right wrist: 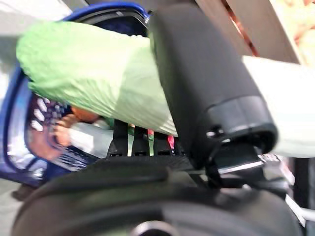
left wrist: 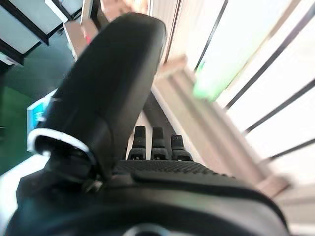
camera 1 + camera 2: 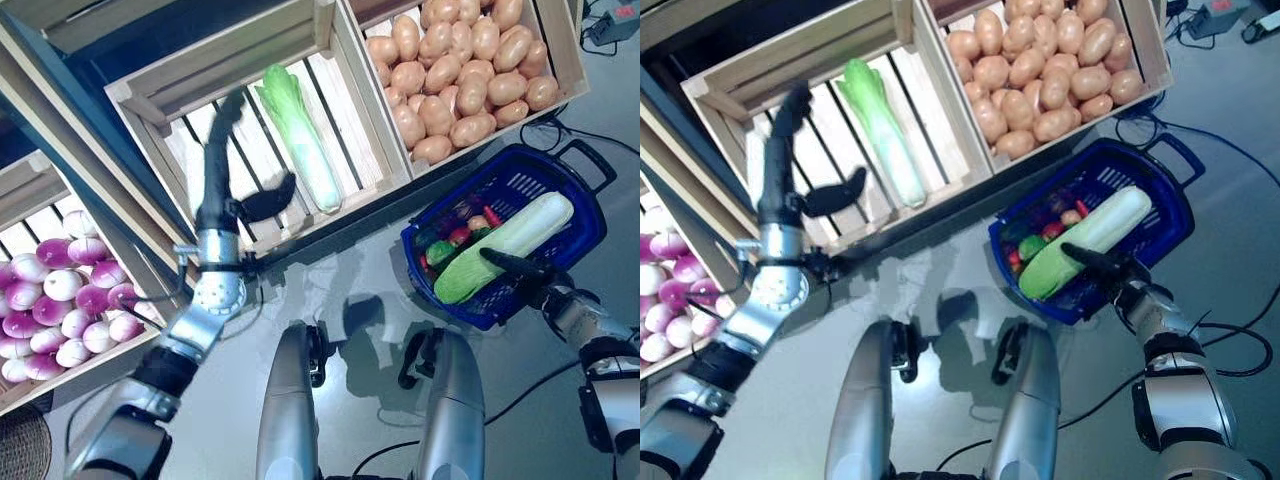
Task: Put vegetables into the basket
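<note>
A blue basket [image 3: 515, 180] stands on the floor at the right. A long pale green cabbage [image 3: 505, 245] lies across it on small red and green vegetables [image 3: 455, 240]. My right hand [image 3: 520, 268] is at the basket's near rim, fingers straight, around the cabbage's middle. My left hand [image 3: 222, 170] reaches up into the middle wooden crate [image 3: 345, 70], open, fingers straight. Its thumb [image 3: 268, 198] points at a second long cabbage [image 3: 300, 135] lying in that crate, just short of it. That cabbage shows in the left wrist view [image 2: 216, 73].
The wooden stand holds slatted crates: one of potatoes [image 3: 460, 70] behind the basket, one of purple-white round vegetables [image 3: 60, 300] at lower left. Grey floor lies between stand and basket. Cables [image 3: 590, 130] run on the floor right of the basket.
</note>
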